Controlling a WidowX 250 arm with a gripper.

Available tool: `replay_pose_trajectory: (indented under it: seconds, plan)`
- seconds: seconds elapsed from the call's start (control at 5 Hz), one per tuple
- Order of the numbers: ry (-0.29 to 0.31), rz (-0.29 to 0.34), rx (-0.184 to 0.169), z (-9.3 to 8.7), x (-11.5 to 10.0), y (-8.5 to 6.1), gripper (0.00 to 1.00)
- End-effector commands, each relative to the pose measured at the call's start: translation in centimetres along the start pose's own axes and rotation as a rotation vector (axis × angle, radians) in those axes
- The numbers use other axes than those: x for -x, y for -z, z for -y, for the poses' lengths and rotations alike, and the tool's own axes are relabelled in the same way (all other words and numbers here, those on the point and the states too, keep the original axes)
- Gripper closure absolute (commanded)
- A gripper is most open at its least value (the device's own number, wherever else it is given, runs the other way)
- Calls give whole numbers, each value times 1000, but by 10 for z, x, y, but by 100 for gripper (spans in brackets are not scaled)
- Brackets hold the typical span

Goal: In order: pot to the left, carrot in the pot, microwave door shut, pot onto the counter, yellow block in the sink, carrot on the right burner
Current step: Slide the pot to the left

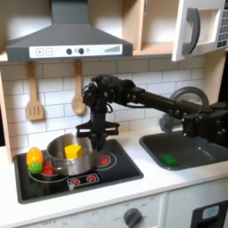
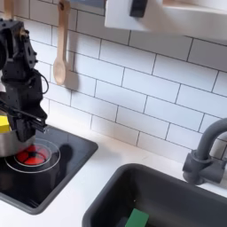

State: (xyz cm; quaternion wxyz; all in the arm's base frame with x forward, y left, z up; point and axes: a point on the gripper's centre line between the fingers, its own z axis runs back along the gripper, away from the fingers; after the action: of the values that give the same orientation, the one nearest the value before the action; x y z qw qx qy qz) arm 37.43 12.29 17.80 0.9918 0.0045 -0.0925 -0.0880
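Gripper [image 1: 92,135] is down at the right rim of the pot [image 1: 62,153] on the cooktop's left in the first exterior view, yellow block [image 1: 73,151] inside, carrot [image 1: 35,160] left of pot; can't tell if fingers are apart.

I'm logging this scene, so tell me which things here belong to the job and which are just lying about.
Job:
pot
yellow block, in the pot
carrot
microwave door
sink
counter
right burner
end effector

Lying about:
green piece, in the sink
wooden spoon
wooden spatula
faucet
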Motion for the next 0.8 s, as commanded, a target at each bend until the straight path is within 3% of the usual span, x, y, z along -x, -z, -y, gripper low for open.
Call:
replay_pose_trajectory:
  seconds: [0.0, 0.2, 0.4, 0.6]
  plan:
    - [-7, -6, -2, -9, 0, 3, 100]
    - [3, -2, 5, -7, -1, 3, 100]
    - [16, -23, 1, -6, 0, 4, 0]
    - [2, -8, 1, -8, -2, -4, 0]
